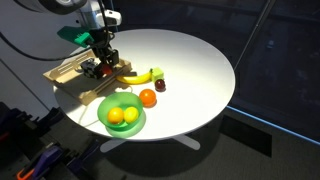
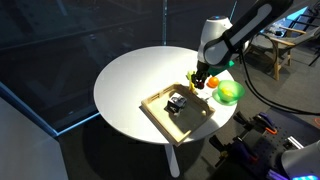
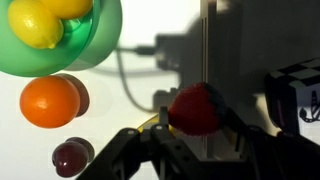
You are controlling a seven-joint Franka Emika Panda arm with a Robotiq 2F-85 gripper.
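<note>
I see a round white worktop [image 1: 200, 70] in a dark room. The green bowl [image 3: 100, 45] holds yellow fruit [image 3: 35, 22]. My end effector [image 3: 195, 118] clasps a red fruit [image 3: 195, 100].

In an exterior view the round white table [image 1: 190, 70] is looked down on steeply from a raised place at middle distance. The green bowl [image 1: 140, 124] is seen on the camera's side of the gripper [image 1: 103, 64], and the wooden tray [image 1: 62, 75] under and beyond it. In an exterior view set farther back, the scene is faced from roughly a quarter turn round the table: the wooden tray [image 2: 158, 120] lies before the gripper [image 2: 203, 80], the green bowl [image 2: 238, 97] to the right of it. Table, tray, bowl and gripper are shared by both exterior views. The wrist view is taken very near, downward past the gripper [image 3: 195, 125], which enters from the lower edge. The red fruit [image 3: 192, 105] held there, the green bowl [image 3: 105, 45] and an orange [image 3: 48, 102] beside the hand are shared.
</note>
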